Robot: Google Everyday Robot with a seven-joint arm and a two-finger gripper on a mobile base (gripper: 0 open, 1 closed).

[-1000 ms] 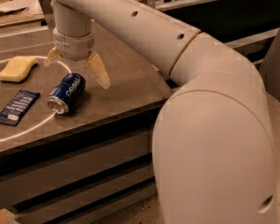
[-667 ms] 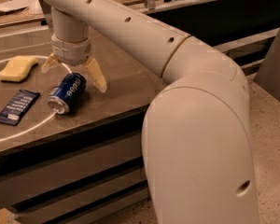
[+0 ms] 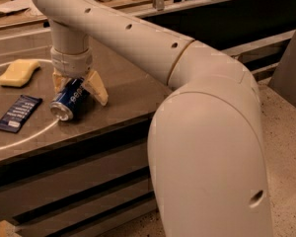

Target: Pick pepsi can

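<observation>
- Lowered since a second ago, the robot's arm [image 3: 138, 38] reaches down onto the table [image 3: 128, 90].
- Its gripper [image 3: 80, 94] straddles the far end of the pepsi can [image 3: 68, 101], with fingers spread to either side and not clamped.
- That can lies on its side near the table's front edge, silver end facing the camera.
- Blue packet [image 3: 18, 112] and yellow sponge [image 3: 18, 73] lie left of it.

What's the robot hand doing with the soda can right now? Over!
Gripper open, low over table, straddling pepsi can. Can on its side, silver end toward table edge. Blue packet and yellow sponge off to the side, not blocking.
</observation>
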